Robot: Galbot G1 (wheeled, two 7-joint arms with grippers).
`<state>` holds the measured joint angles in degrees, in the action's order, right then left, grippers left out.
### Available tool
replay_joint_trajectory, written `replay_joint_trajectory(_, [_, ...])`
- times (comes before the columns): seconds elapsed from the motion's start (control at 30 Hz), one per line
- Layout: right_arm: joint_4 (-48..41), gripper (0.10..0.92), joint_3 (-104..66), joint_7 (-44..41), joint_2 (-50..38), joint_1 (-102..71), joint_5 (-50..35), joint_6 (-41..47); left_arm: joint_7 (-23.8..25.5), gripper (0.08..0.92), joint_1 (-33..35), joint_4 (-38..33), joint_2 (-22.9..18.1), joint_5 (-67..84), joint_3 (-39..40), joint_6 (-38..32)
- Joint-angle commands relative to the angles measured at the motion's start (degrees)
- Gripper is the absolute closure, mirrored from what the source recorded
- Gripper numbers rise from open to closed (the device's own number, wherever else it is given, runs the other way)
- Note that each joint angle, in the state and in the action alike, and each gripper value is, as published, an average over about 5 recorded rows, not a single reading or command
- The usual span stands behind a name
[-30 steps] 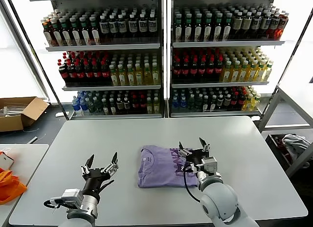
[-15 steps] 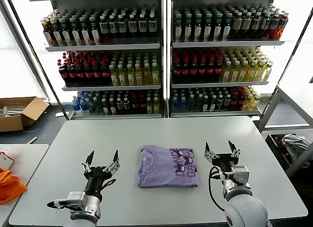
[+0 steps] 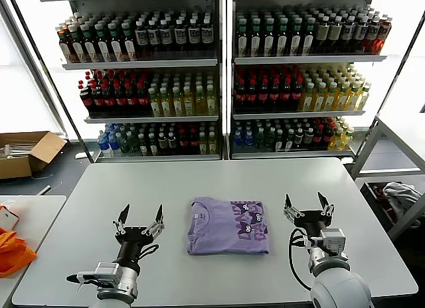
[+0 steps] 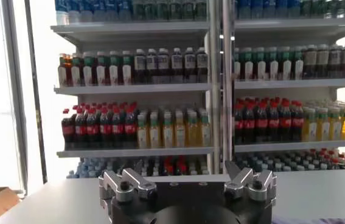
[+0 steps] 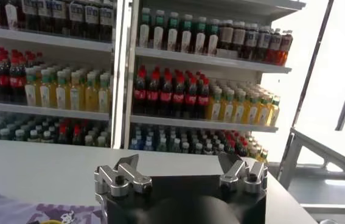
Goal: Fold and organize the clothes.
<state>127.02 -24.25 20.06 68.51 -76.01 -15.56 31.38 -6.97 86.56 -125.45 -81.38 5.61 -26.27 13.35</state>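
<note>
The folded lavender T-shirt [image 3: 228,226] lies mid-bench on the white bench [image 3: 199,178], between both arms. The left end effector [image 3: 140,221] and the right end effector [image 3: 307,208] stand with fingers apart, empty, each beside the garment and clear of it.

Risk: a careless regrasp could drag a layer and undo the fold. Bottle shelves [image 3: 219,76] stand well behind; nothing obstructs.

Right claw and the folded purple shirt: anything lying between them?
Nothing. In the head view, only bare table separates the open right claw from the folded shirt.
</note>
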Motion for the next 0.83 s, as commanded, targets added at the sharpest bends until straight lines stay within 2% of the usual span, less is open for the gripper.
replay_joint_trajectory(0.03, [0.79,0.203,-0.79,-0.09,-0.19,-0.82,0.16,-0.13,1.82,0.177,0.32,-0.08,0.27,-1.26,-0.03,-0.5])
replay_joint_trajectory(0.83, [1.15,0.203,0.3,-0.23,0.01,-0.5,0.61,0.1,2.17,0.177,0.21,-0.98,0.24,-2.53,-0.04,-0.52])
